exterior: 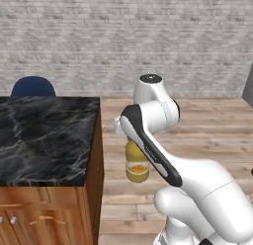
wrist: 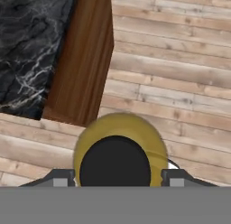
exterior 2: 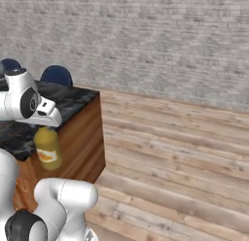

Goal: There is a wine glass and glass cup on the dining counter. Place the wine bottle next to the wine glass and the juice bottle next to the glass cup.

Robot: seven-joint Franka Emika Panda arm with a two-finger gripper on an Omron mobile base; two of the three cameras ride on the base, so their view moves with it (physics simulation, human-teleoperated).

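My gripper (exterior: 129, 139) is shut on the top of the juice bottle (exterior: 137, 166), a stubby yellow-orange bottle with an orange label. The bottle hangs upright in the air over the wooden floor, just off the right side of the dining counter (exterior: 44, 140). In the right base view the gripper (exterior 2: 44, 130) holds the juice bottle (exterior 2: 47, 148) in front of the counter's wood side. From the hand view I look down on the bottle's black cap and yellow shoulder (wrist: 122, 128), with a fingertip (wrist: 63, 178) on either side. The wine glass, glass cup and wine bottle are out of view.
The counter's black veined top (wrist: 27, 51) ends at a corner with a wood side wall (wrist: 83, 60). Cabinet fronts with handles (exterior: 42, 220) face me. Blue chairs (exterior: 33, 87) stand behind it. Open plank floor (exterior 2: 170, 157) runs right to a brick wall.
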